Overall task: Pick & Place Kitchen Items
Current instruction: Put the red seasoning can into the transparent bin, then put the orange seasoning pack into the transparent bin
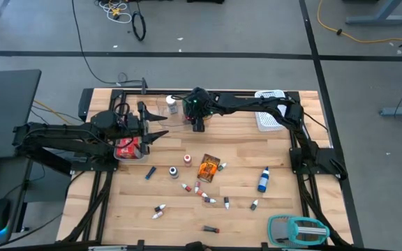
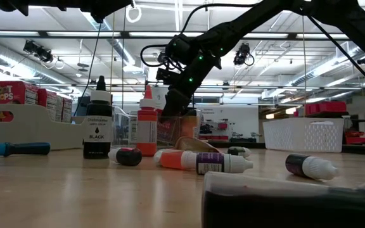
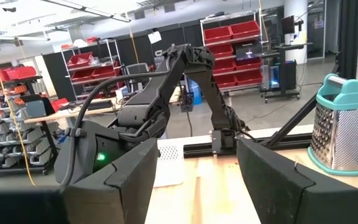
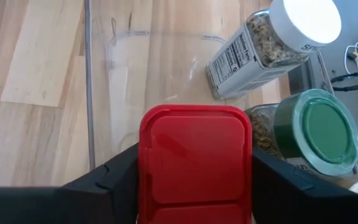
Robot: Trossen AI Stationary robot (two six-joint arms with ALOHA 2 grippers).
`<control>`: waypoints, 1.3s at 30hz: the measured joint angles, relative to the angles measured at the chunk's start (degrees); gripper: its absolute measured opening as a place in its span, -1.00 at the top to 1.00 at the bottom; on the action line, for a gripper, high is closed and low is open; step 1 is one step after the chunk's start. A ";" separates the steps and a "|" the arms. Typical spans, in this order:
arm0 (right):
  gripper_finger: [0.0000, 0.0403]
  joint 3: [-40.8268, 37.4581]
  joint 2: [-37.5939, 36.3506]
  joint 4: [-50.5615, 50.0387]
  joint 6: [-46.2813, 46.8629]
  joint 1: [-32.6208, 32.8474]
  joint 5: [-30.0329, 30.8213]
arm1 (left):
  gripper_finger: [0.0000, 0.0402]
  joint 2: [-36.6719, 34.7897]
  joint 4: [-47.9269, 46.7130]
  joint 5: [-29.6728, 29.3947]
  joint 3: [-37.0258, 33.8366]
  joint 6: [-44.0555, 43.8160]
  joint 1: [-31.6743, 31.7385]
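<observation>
A pale wooden table [image 1: 243, 150] framed by black rails stands in a workshop with red storage bins on shelves behind. At its far edge the right pincer [image 4: 194, 171] hangs over a clear tray [image 4: 123, 68], its two dark fingers [image 4: 114, 177] standing against either side of a container with a red lid [image 4: 194, 158]; they flank it closely, though a firm hold cannot be told. Just beside it in the tray are a spice jar with a white lid [image 4: 306, 18], tilted, and a jar with a green lid [image 4: 319, 130]. The left pincer [image 3: 194, 165] waits with its fingers apart and nothing between them, above a bin of red boxes [image 1: 126, 148] at the table's left side. Farther out, mid-table, lie an orange packet [image 1: 209, 168], a blue bottle [image 1: 263, 180] and scattered small vials [image 1: 204, 195]. A white mesh basket [image 1: 267, 120] sits at the far right, a teal-and-grey grater [image 1: 297, 229] at the near right corner.
</observation>
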 joint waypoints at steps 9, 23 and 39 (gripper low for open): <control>-0.31 0.00 0.00 3.34 -3.17 0.31 4.53 | -0.15 0.00 0.05 0.00 0.00 0.42 -0.02; -0.15 -0.07 -7.54 -6.94 5.95 7.90 10.56 | -0.15 0.00 0.07 0.40 0.02 -2.21 0.00; 0.01 -14.50 -28.99 -17.27 18.99 24.41 -2.00 | -0.15 0.92 0.35 2.13 0.07 -17.06 0.00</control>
